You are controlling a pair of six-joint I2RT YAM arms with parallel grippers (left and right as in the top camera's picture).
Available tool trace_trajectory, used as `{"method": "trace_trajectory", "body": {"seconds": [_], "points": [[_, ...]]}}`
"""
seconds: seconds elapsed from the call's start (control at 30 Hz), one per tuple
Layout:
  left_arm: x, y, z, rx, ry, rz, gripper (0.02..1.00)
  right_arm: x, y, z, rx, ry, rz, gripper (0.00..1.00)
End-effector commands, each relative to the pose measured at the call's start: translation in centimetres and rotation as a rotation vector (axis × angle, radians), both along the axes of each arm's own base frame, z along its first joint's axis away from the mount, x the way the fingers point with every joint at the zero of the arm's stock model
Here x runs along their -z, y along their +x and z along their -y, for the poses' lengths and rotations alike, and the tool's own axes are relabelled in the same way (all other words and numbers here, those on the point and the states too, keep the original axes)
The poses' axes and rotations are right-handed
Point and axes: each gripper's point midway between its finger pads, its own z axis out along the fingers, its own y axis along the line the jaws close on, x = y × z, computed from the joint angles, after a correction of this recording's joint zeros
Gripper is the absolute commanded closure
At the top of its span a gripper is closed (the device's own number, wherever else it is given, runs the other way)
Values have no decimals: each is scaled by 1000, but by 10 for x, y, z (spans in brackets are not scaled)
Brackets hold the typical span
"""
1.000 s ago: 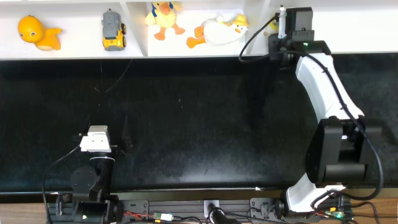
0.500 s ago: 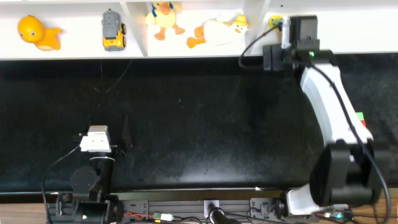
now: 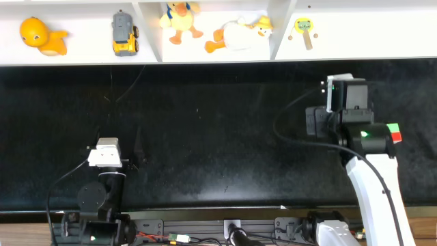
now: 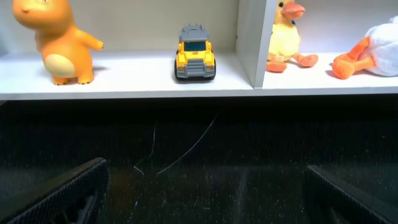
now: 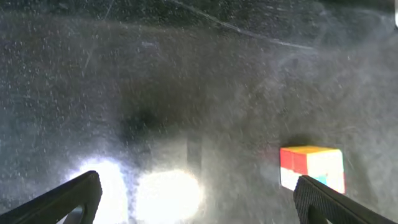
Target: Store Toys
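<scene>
currently the right claw (image 5: pixel 196 186) hangs spread and empty over the black surface (image 3: pixel 205 137), near a coloured cube (image 5: pixel 312 167) lying there. the left claw (image 4: pixel 205 171), also spread, faces the white shelf (image 4: pixel 137 78). an orange figure (image 4: pixel 59 40) and a yellow truck (image 4: pixel 195 53) share one compartment, and a plush duck (image 4: pixel 287 34) stands in the next.

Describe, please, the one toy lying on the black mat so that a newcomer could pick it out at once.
Find the black mat below the white shelf and go to its right side, next to the white right arm. There lies a small cube with red, orange, green and white faces. It alone is on the mat; every other toy sits in the shelf.
</scene>
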Motion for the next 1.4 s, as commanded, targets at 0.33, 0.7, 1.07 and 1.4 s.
{"method": "trace_trajectory", "body": {"seconds": [0.33,0.7,1.07,1.4], "points": [[-1,0,2,14,17,7,20,-5,16,-24,-55,130,75,5],[-1,0,2,14,17,8,20,-2,0,42,-109,145,49,3],[-1,0,2,14,17,8,20,16,-82,120,-74,104,-111,3],[-1,0,2,14,17,8,23,46,-106,191,5,71,-150,3]]}}
